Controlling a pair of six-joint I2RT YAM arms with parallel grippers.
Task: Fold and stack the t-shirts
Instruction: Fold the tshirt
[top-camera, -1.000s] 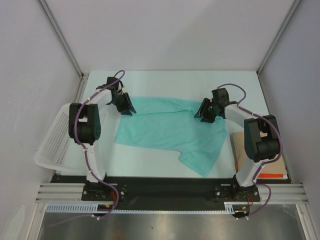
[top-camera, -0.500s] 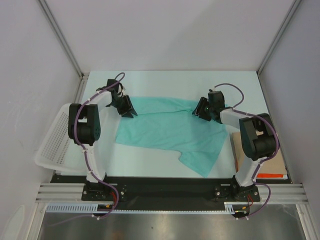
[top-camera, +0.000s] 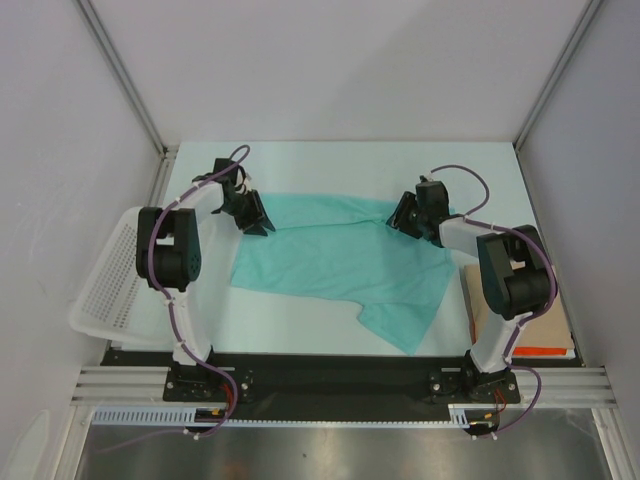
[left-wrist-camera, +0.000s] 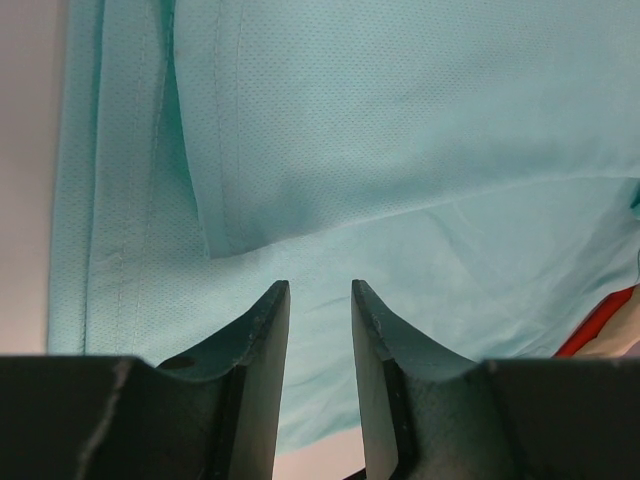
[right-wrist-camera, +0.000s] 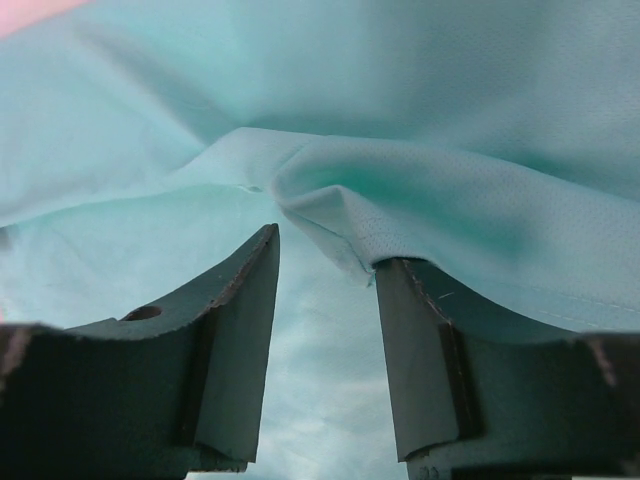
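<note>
The overhead view is lit brightly and evenly from above, and only soft shadows are cast onto the white bench (top-camera: 340, 165). In both wrist views the weave of the t-shirt (left-wrist-camera: 400, 120) is rendered sharply, while the dark end effector fingers (right-wrist-camera: 235, 330) are left dim in the foreground.

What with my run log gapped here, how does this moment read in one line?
t-shirt: partly folded | left gripper: open, over its far-left edge | right gripper: open, at bunched cloth, far-right edge

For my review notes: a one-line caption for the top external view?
Left arm and right arm reach the folded-over flap of a teal t-shirt on the table.
</note>
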